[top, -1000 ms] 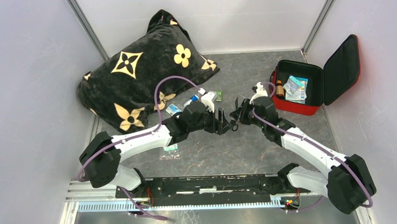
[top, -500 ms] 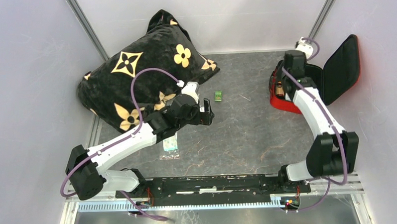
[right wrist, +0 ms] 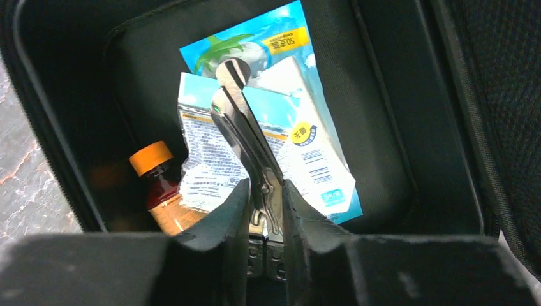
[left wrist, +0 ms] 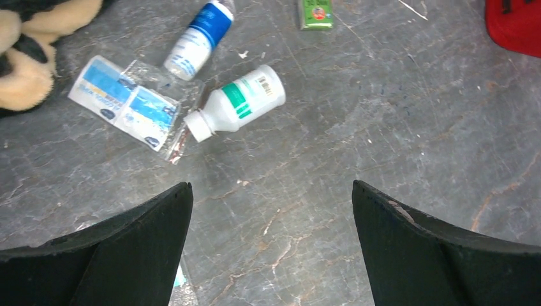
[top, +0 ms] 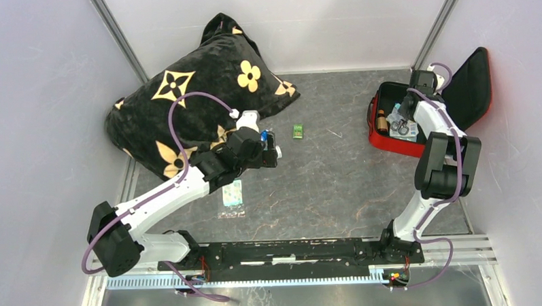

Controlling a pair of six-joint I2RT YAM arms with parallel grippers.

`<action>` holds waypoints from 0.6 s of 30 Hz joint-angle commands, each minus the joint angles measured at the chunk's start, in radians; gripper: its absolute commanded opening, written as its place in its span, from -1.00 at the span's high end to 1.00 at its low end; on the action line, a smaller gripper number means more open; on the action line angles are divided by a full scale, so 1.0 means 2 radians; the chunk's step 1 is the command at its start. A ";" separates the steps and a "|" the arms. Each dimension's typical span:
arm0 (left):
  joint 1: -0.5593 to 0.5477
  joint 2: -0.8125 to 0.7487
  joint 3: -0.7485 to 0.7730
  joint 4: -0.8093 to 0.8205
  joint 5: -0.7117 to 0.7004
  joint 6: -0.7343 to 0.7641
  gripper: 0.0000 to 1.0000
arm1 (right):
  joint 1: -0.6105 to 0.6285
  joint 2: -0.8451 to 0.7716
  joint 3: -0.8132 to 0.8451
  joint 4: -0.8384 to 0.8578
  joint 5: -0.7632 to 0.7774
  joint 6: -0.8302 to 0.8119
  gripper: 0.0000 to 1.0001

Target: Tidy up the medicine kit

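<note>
The medicine kit, a red case with black lining, lies open at the right with its lid standing up. My right gripper hangs over the case, shut on a pair of metal scissors whose finger rings point into it. Below the rings lie a brown bottle with an orange cap and printed packets. My left gripper is open and empty above the table, just short of a white bottle with a green label, a blue bottle and a blue-and-white sachet.
A large black pillow with gold flowers fills the back left, close behind the left arm. A small green packet lies mid-table and a clear sachet lies by the left forearm. Walls close in on both sides.
The two grippers were together at mid-table. The right arm has swung to the kit with the scissors and dropped into it. The left gripper opened and drew back toward the pillow.
</note>
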 commanded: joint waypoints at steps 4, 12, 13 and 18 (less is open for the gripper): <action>0.058 0.010 -0.007 0.006 0.025 -0.004 -1.00 | -0.014 -0.019 0.040 0.006 0.008 -0.008 0.10; 0.095 0.010 -0.003 0.002 0.038 0.001 -1.00 | -0.014 -0.098 0.020 0.062 -0.049 -0.005 -0.13; 0.098 0.010 -0.001 0.002 0.037 0.002 -1.00 | -0.013 -0.115 0.002 0.089 -0.076 0.007 -0.16; 0.105 0.019 0.006 -0.004 0.031 0.004 -1.00 | 0.026 -0.177 -0.072 0.216 -0.188 0.037 -0.18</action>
